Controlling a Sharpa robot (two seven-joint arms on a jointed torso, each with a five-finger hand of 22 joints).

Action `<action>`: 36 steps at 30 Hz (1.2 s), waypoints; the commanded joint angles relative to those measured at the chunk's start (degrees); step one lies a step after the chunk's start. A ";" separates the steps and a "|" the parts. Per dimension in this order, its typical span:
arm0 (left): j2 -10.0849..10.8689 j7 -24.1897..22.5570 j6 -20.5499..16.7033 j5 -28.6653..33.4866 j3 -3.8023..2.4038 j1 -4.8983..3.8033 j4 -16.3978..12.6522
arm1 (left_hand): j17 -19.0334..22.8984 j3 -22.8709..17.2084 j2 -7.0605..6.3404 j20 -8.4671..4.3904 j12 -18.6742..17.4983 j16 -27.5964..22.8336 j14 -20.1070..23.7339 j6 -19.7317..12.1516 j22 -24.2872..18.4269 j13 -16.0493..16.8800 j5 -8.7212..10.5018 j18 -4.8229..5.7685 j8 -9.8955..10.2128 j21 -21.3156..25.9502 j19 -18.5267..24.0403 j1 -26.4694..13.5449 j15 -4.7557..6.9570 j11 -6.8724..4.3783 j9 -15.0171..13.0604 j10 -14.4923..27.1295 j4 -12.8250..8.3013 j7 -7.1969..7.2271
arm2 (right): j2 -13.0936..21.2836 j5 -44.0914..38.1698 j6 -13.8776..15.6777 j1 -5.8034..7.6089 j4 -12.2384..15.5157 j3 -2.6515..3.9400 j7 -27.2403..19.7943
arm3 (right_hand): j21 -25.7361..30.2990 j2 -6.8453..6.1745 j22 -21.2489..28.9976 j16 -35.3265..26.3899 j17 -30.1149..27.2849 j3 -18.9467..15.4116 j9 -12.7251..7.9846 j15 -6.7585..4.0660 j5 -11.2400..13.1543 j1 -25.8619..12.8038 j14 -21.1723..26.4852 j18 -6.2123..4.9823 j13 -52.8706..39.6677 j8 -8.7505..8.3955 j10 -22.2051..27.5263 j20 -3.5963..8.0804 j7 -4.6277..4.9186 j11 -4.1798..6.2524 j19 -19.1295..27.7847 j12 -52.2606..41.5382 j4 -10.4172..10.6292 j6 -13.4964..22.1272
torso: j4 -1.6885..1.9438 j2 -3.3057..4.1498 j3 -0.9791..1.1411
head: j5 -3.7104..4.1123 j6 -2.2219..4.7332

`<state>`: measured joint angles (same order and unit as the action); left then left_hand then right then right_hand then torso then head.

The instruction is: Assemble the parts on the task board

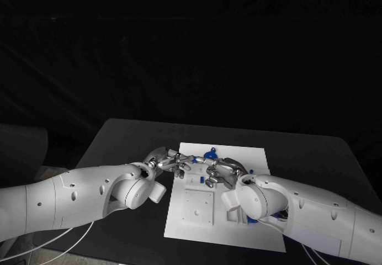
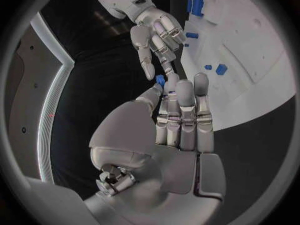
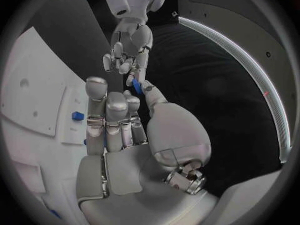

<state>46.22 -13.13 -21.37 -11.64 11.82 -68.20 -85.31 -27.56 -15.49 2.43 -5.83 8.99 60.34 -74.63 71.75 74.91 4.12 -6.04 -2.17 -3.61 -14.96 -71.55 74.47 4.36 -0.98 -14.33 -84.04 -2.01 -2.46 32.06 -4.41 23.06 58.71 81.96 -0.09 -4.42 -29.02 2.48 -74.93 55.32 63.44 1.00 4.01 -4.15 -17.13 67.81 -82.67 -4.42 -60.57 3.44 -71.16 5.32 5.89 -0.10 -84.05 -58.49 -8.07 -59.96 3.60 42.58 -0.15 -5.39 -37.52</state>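
A blue part (image 2: 160,80) sits between left hand (image 2: 181,120) and right hand (image 2: 153,37) fingertips.

Black table (image 1: 127,138); white task board (image 1: 239,232) lies flat at its middle.

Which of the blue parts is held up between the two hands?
The blue part pinched at the fingertips where left hand meets right hand; the others lie on the task board.
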 commanded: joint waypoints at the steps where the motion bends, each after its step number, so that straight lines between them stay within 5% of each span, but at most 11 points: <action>1: -0.16 -0.33 -0.17 -0.57 -0.03 -0.06 -0.12 | 0.07 -5.43 0.15 -0.17 -0.05 0.19 0.00 0.32 1.08 0.03 -0.28 0.23 -0.35 -0.28 0.35 0.25 0.53 -0.49 -0.05 -2.38 -5.63 -0.02 | -0.19 0.36 -0.19 -0.01 -0.03 0.03 -0.87 | -0.35 0.53 -3.65 -0.03 0.11 1.74 0.00 -0.09 1.13 0.23 -0.04 -0.48 -0.13 0.14 -0.05 -0.01 -0.25 0.46 -1.40 -0.36 -0.81 -1.16 | 0.03 0.01 -0.01 | 0.07 -0.01; 10: -0.21 -0.26 -0.33 -0.58 -0.03 -0.06 -0.04 | 0.12 -5.47 0.09 -0.14 -0.05 0.18 -0.03 0.32 1.05 0.03 -0.33 0.16 -0.33 -0.52 0.42 0.26 0.52 -0.51 -0.05 -2.39 -5.68 -0.02 | -0.28 0.23 -0.72 -0.01 -0.08 0.03 -0.59 | -0.67 -0.09 -3.66 -0.14 0.20 6.49 -0.01 -0.38 0.59 -0.77 -0.01 -0.10 -0.24 0.16 -0.11 0.33 -0.85 0.88 -1.27 -0.30 -2.72 -3.44 | 0.00 0.02 -0.01 | 0.07 -0.05; 20: -0.50 0.20 -0.17 -1.03 0.05 -0.06 0.03 | 0.12 -5.47 0.09 -0.14 -0.05 0.18 -0.03 0.32 1.05 0.03 -0.33 0.16 -0.33 -0.52 0.42 0.26 0.52 -0.51 -0.05 -2.39 -5.68 -0.02 | -0.45 0.20 -0.63 -0.01 -0.10 0.03 -0.78 | -0.83 0.10 -3.68 -0.11 0.27 6.93 0.02 -0.45 0.86 -0.76 -0.04 0.01 -0.31 0.17 -0.22 0.40 -1.08 0.99 -1.25 -0.34 -2.72 -4.11 | 0.02 0.03 -0.01 | 0.17 -0.10; 32: -0.60 0.99 0.16 -1.92 0.15 -0.06 -0.14 | 0.13 -5.45 -0.03 -0.15 -0.06 0.21 -0.03 0.36 1.04 0.03 -0.40 0.14 -0.32 -0.69 0.47 0.28 0.52 -0.51 0.02 -2.38 -5.71 -0.03 | -0.52 0.20 0.48 -0.01 -0.37 0.05 -1.63 | -1.33 1.67 -3.78 -0.16 0.37 10.71 0.15 -0.75 2.51 0.66 -0.03 0.43 -0.50 0.21 -0.40 0.70 -1.62 1.33 -1.17 -0.40 -3.80 -6.22 | 0.01 0.01 -0.02 | 0.23 -0.18; 36: -0.59 1.29 0.37 -2.30 0.16 -0.06 -0.20 | 0.13 -5.46 -0.05 -0.15 -0.05 0.22 -0.03 0.38 1.04 0.03 -0.43 0.14 -0.31 -0.70 0.48 0.29 0.53 -0.51 0.07 -2.38 -5.72 -0.03 | -0.52 0.19 1.10 -0.01 -0.44 0.07 -1.97 | -1.73 2.19 -3.85 -0.09 0.51 14.50 0.36 -0.99 3.03 1.07 -0.03 0.74 -0.44 0.24 -0.59 0.97 -1.91 1.46 -1.08 -0.26 -4.94 -7.76 | 0.00 0.00 0.00 | 0.31 -0.26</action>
<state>45.79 -12.18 -21.54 -12.99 11.98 -68.21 -85.26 -27.50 -15.62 2.33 -6.04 8.99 60.33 -74.64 71.64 74.94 4.12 -6.06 -2.17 -3.52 -15.40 -71.33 74.38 4.60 -0.98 -14.20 -84.04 -2.14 -2.57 31.64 -4.25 23.83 58.70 81.48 -0.08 -5.03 -30.59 4.00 -74.92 55.34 63.91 15.23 4.10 -4.73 -14.41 68.88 -82.81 -4.38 -61.03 3.28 -71.91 5.85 4.07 1.00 -83.93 -58.72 -12.99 -67.37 3.61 42.60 -0.16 -5.11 -37.74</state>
